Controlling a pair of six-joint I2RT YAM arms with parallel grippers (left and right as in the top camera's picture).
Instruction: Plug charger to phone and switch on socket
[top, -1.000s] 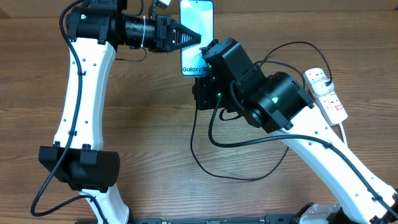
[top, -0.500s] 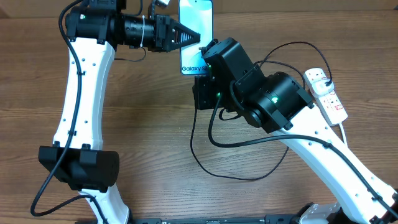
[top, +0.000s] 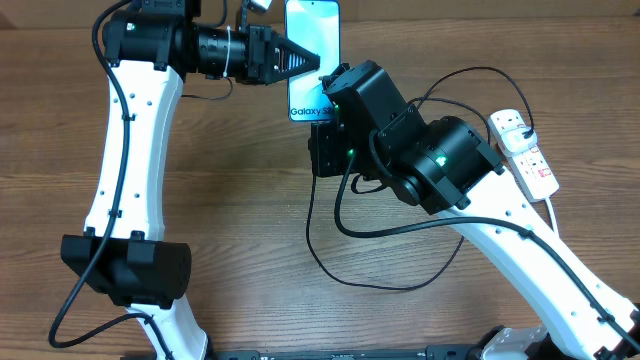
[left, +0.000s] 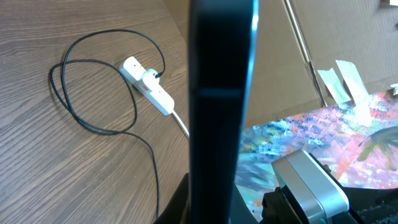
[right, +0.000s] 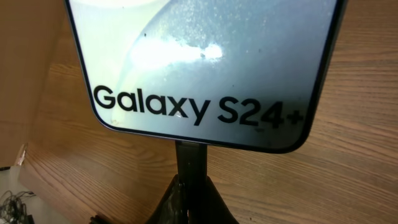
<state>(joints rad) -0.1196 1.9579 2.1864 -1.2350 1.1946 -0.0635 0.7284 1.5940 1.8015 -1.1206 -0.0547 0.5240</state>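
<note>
The slim phone (top: 322, 25) is held up above the surface by the left gripper, glowing pale blue, with "Galaxy S24+" near its closer short edge. The thin black charger (top: 390, 288) is looping across the wood. Its plug tip (right: 189, 163) is touching the middle of that edge, and its black plug is sitting in the white socket (top: 525, 150) on the right.

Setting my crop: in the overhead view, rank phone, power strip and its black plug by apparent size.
1. Galaxy S24+ phone, partly hidden, possibly nearer the camera.
2. White power strip.
3. Black plug, clearly smallest.
</note>
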